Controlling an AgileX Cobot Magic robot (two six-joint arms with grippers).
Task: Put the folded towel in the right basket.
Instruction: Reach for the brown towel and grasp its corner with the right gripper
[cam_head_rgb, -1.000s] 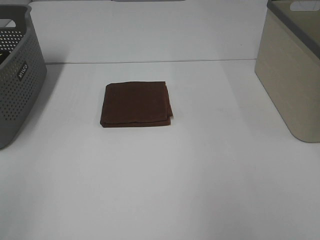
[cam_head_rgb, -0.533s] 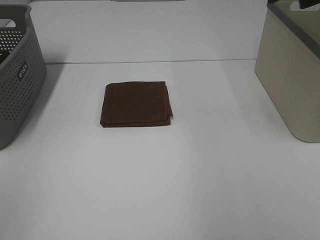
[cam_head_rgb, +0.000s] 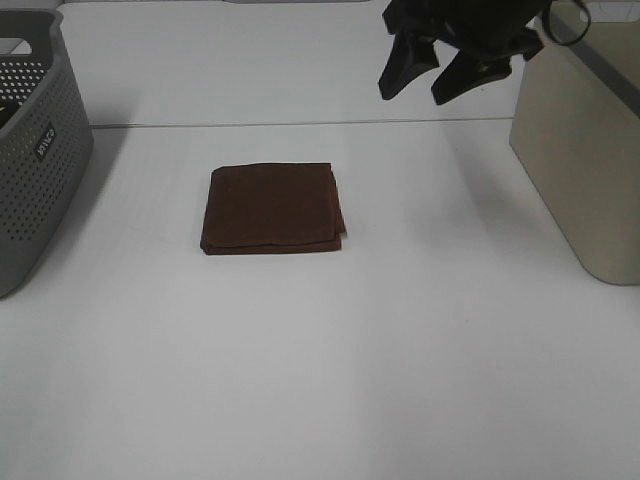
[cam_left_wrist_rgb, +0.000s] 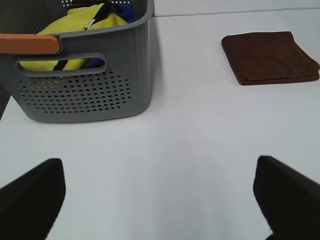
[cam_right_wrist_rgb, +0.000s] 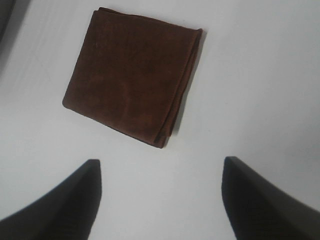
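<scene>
A folded dark brown towel (cam_head_rgb: 272, 208) lies flat on the white table, left of the middle. It also shows in the left wrist view (cam_left_wrist_rgb: 270, 57) and the right wrist view (cam_right_wrist_rgb: 132, 75). The right basket (cam_head_rgb: 585, 140) is beige with a grey rim and stands at the right edge. My right gripper (cam_head_rgb: 428, 82) is open and empty, high above the table's far side, to the right of the towel; its view (cam_right_wrist_rgb: 160, 200) looks down on the towel. My left gripper (cam_left_wrist_rgb: 160, 195) is open and empty, out of the high view.
A grey perforated basket (cam_head_rgb: 35, 150) stands at the left edge; in the left wrist view (cam_left_wrist_rgb: 82, 85) it holds yellow and blue cloth. A white wall backs the table.
My right gripper has come into the high view at the top right, near the beige basket. The towel has not moved.
</scene>
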